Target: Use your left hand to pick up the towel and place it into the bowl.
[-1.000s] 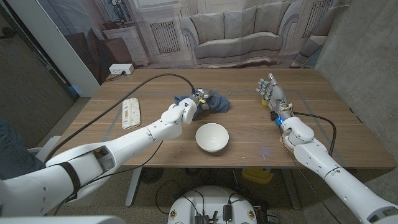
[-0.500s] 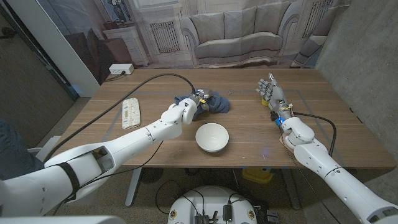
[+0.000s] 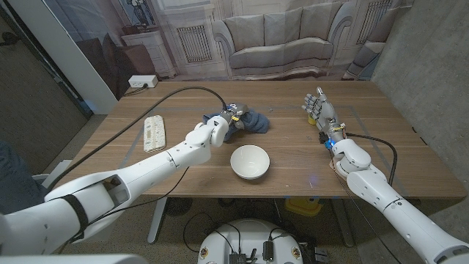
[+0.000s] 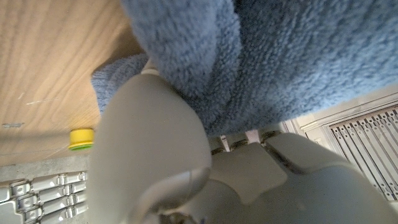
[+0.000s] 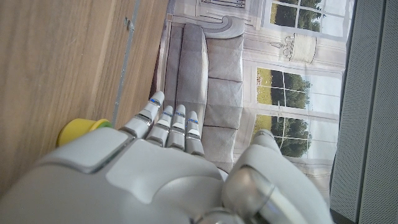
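Head view has the left hand [image 3: 218, 129] buried in the near left edge of the blue towel [image 3: 249, 120], which lies bunched on the wooden bench [image 3: 293, 158] just beyond the white bowl [image 3: 249, 161]. Compared with a second ago, that hand has risen a little, and the towel's left part has barely changed; the right end of the cloth sits about where it was. Its fingers are hidden in the fabric, so whether they have closed on the towel cannot be told for certain. In the left wrist view the pile of the towel [image 4: 292, 56] presses right against the thumb and fingers, with bench wood showing beside it. The bowl has not moved and holds nothing. On the right side, the right hand [image 3: 320, 108] is held in the air above the bench, fingers apart and straight, gripping nothing, unchanged from the earlier frames. A flat pale strip [image 3: 154, 133] lies near the left edge, and a black cable [image 3: 146, 121] curves across the bench to the left arm.
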Controlling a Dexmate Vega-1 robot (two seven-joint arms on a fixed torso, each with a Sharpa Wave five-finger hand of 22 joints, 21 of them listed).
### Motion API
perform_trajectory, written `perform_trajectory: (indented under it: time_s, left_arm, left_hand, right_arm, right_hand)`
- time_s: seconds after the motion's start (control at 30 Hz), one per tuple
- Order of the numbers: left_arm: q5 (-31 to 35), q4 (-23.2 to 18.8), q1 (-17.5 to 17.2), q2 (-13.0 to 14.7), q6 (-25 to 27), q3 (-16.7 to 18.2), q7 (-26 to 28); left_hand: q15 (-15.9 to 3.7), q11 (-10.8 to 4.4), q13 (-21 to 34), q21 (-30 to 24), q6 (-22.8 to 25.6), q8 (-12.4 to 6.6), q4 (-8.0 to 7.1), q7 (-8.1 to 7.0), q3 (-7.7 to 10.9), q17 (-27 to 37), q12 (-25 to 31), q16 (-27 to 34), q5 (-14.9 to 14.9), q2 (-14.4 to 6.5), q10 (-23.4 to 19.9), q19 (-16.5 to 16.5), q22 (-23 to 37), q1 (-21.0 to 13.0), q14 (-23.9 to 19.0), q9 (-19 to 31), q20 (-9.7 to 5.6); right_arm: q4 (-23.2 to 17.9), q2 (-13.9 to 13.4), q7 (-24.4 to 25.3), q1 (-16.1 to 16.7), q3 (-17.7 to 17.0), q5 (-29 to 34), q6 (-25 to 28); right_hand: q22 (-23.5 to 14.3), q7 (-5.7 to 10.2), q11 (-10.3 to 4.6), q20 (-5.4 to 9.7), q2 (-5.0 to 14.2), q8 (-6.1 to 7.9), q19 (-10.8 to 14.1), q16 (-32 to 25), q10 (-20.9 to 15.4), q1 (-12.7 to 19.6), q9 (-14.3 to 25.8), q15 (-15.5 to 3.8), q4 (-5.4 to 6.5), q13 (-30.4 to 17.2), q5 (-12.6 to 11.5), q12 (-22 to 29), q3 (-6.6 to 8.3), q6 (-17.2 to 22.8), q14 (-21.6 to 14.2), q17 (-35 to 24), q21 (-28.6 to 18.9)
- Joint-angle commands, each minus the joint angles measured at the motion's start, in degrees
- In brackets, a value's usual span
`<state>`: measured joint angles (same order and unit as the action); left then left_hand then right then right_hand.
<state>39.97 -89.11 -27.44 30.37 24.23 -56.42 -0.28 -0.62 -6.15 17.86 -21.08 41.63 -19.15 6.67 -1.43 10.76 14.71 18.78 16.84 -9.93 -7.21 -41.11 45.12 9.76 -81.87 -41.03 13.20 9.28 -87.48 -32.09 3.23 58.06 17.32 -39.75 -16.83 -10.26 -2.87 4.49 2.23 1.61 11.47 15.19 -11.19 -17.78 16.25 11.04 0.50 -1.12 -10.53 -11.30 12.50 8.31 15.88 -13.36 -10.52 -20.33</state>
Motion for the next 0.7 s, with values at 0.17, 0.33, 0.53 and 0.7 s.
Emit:
perform_trajectory:
  time_s: [0.17,0.33,0.53,0.7]
  left_arm:
    - [0.7,-2.85,-2.54,2.01,-0.82,2.5,4.33]
    - [1.11,-3.86,-2.75,2.39,-0.14,2.93,3.49]
    - [1.3,-4.44,-2.76,2.53,-0.21,3.4,3.26]
    - [1.41,-4.96,-2.8,2.65,-0.69,3.92,3.66]
  left_hand:
    - [-9.02,-0.5,0.46,-0.12,1.54,-0.38,-0.49,-0.12,0.5,-0.1,0.29,0.05,-0.39,-0.03,-1.85,14.0,0.33,0.39,-5.7,0.26,-13.56]
    - [-9.05,-0.4,0.54,-0.15,1.76,-0.42,-0.57,-0.22,0.49,-0.18,0.32,-0.06,-0.39,0.02,-2.14,14.16,0.33,0.57,-5.81,0.25,-13.64]
    - [-9.03,-0.43,0.63,-0.17,1.88,-0.39,-0.71,-0.14,0.46,-0.26,0.24,-0.19,-0.39,0.06,-2.21,14.34,0.32,0.84,-5.91,0.25,-13.7]
    - [-8.98,-0.43,0.72,-0.18,1.97,-0.36,-0.81,-0.22,0.46,-0.33,0.17,-0.24,-0.4,0.07,-2.29,14.49,0.31,1.05,-6.16,0.25,-13.71]
  right_arm:
    - [0.2,0.3,-0.24,0.05,0.28,0.14,-0.5]
    - [-0.3,0.03,-0.09,0.33,0.2,0.34,-0.53]
    - [-1.53,-0.37,0.73,1.0,-0.2,0.34,-0.18]
    - [-2.08,-0.57,0.96,1.19,-0.39,0.33,-0.06]
  right_hand:
    - [-0.17,0.04,0.25,0.72,0.42,-0.02,0.41,0.18,-0.64,0.13,0.1,0.23,-0.35,-0.24,0.17,-0.1,0.14,0.4,-0.12,-0.18,0.13]
    - [-0.18,0.08,0.14,0.71,0.45,-0.03,0.46,0.17,-0.63,0.14,0.1,0.19,-0.38,-0.24,0.17,-0.11,0.13,0.36,-0.16,-0.18,0.21]
    - [-0.18,0.06,0.12,0.67,0.56,-0.02,0.46,0.19,-0.6,0.23,0.1,0.2,-0.44,-0.24,0.16,-0.13,0.19,0.41,-0.14,-0.17,0.31]
    - [-0.18,0.02,0.23,0.66,0.73,-0.01,0.5,0.19,-0.62,0.44,0.1,0.16,-0.54,-0.24,0.14,-0.12,0.31,0.43,-0.17,-0.15,0.39]
